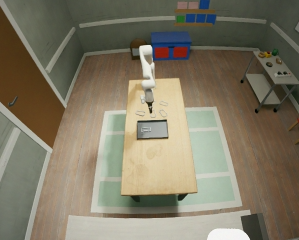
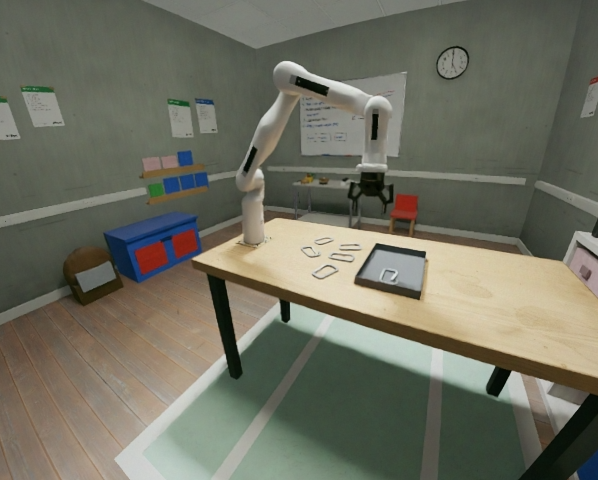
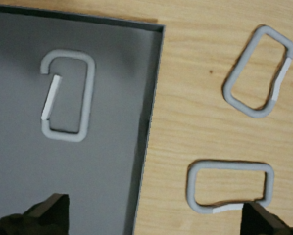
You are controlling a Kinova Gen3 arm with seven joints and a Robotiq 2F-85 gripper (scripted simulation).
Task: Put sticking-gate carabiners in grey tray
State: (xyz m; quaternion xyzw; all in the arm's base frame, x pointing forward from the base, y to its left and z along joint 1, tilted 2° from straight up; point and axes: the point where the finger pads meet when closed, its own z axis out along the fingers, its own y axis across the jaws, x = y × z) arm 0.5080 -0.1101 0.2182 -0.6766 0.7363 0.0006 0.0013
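A grey carabiner lies in the grey tray; its light gate stands open, tilted inward. On the table beside the tray, one slanted carabiner has its gate looking closed. Another carabiner lies near the tray wall; a fingertip covers part of its gate end. More carabiners lie toward the arm's base, one mostly hidden by the arm in the top view. My gripper is open and empty, high above the table.
The wooden table extends beyond the tray, away from the arm's base. The tray has low raised walls. A blue cabinet and a trolley stand away from the table.
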